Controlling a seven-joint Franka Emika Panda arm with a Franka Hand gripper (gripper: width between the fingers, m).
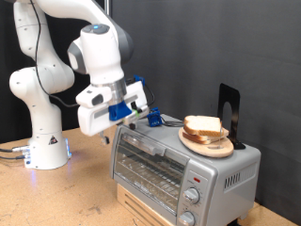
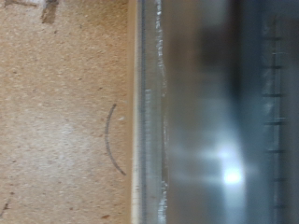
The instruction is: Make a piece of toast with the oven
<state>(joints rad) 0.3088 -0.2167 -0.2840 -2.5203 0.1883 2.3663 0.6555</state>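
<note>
Dark backdrop behind; light brown particle-board tabletop [image 1: 38, 198] below. Silver toaster oven [image 1: 179, 165] at the exterior view's lower right, standing on a pale wooden block [image 1: 141, 209]: glass door closed, wire rack visible behind it, round knobs [image 1: 193, 193] stacked on the front panel. On the oven roof, a round wooden plate [image 1: 209, 143] carrying a pile of pale bread slices with brown crust [image 1: 203, 126]; cannot tell a single piece of toast apart from the pile. Black upright stand [image 1: 229, 111] just behind the plate. White Panda arm rising from a base [image 1: 47, 151] at the exterior view's left. Gripper [image 1: 139, 111] above the oven's top edge on the exterior view's left side, well away from the plate, nothing seen between the fingers; finger spacing cannot be told. Wrist view blurred: tabletop beside the oven's shiny metal edge [image 2: 149, 112], gripper fingers not showing.
</note>
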